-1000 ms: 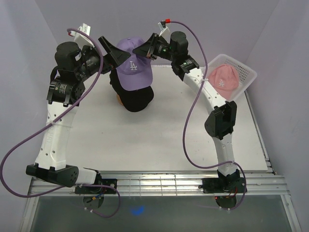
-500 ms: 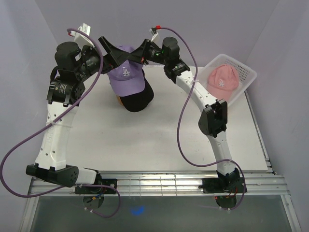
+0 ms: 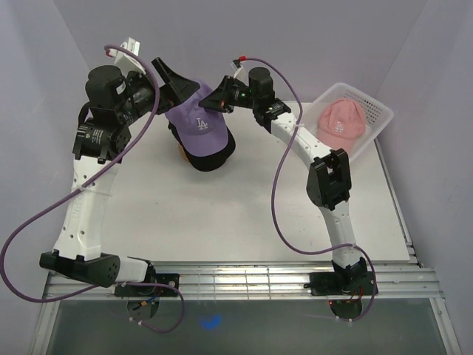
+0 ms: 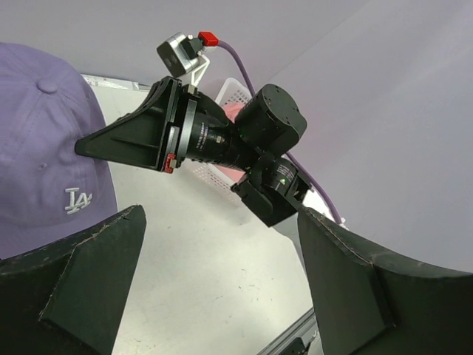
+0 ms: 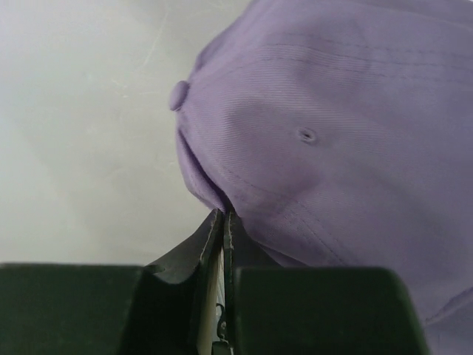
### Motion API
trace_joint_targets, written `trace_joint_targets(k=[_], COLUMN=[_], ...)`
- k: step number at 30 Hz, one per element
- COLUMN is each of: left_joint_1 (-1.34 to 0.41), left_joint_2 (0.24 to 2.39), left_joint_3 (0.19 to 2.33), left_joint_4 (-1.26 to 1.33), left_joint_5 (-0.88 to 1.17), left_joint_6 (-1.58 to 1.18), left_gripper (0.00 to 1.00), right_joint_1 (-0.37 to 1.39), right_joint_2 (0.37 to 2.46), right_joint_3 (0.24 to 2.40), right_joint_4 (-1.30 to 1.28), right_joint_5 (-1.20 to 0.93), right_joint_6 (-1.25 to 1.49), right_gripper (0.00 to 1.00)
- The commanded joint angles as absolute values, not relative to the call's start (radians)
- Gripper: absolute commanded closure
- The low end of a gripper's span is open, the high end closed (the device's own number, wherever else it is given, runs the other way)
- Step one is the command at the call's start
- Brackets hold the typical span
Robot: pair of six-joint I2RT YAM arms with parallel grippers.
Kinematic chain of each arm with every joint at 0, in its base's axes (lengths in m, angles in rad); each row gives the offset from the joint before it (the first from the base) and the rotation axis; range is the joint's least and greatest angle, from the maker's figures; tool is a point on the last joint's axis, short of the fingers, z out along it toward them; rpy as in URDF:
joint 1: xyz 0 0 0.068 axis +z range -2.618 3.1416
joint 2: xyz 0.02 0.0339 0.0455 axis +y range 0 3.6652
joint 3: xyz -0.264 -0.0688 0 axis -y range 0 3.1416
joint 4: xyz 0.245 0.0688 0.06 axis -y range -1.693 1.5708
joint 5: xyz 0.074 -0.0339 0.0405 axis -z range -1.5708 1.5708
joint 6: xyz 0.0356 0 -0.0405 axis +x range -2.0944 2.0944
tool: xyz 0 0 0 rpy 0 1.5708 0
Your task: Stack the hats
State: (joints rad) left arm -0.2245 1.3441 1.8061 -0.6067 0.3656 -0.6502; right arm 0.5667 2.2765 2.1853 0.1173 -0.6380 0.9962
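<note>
- Progress stands about midway: a stack is begun but not finished.
- The lavender cap (image 3: 198, 124) hangs over the black cap (image 3: 213, 157) at the far middle of the table (image 3: 222, 214) and covers most of it. I cannot tell whether it rests on the black cap or hovers just above.
- The right gripper (image 5: 223, 216) is pinched tight on a fold of the lavender cap's crown, near the top button, so the cap is not yet released.
- The left gripper (image 4: 222, 222) has its fingers spread wide with nothing between them. It is just beside the lavender cap, on the cap's far left side.
- The pink cap (image 3: 340, 122) lies in the white basket (image 3: 383, 112) at the far right, well apart from the stack, with no gripper near it.
- By my judgement, what is left is to seat the lavender cap squarely on the black one and let go, then fetch the pink cap from the basket and set it on top.
- From above, I cannot make out how many dark caps lie under the lavender one.
</note>
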Motion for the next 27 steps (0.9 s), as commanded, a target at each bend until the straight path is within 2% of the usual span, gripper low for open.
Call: trace_joint_targets(k=[1,17,23,27], left_joint_1=[-0.225,-0.210,-0.181,-0.178], left_joint_2=[1.307,1.354,1.402,1.440], left_joint_3=[1.787,1.717,1.721,1.730], left_joint_4=[-0.597,-0.575,-0.572,-0.577], left_joint_5=[0.356,0.316,0.311,0.264], left_joint_6=[-0.635,-0.609,-0.604,-0.583], left_gripper=[0.06,0.06,0.06,0.06], right_joint_1=[0.543,0.523,0.537,0.551], right_joint_2=[2.171,2.132,2.178,2.184], right_joint_3=[2.174,2.106,2.197,2.198], right_joint_4=[0.091,-0.080,-0.242,-0.244], right_joint_5=[-0.647,-0.650,-0.649,-0.652], right_joint_6=[0.936,0.853,0.770,0.765], right_gripper=[0.92,0.92,0.92,0.92])
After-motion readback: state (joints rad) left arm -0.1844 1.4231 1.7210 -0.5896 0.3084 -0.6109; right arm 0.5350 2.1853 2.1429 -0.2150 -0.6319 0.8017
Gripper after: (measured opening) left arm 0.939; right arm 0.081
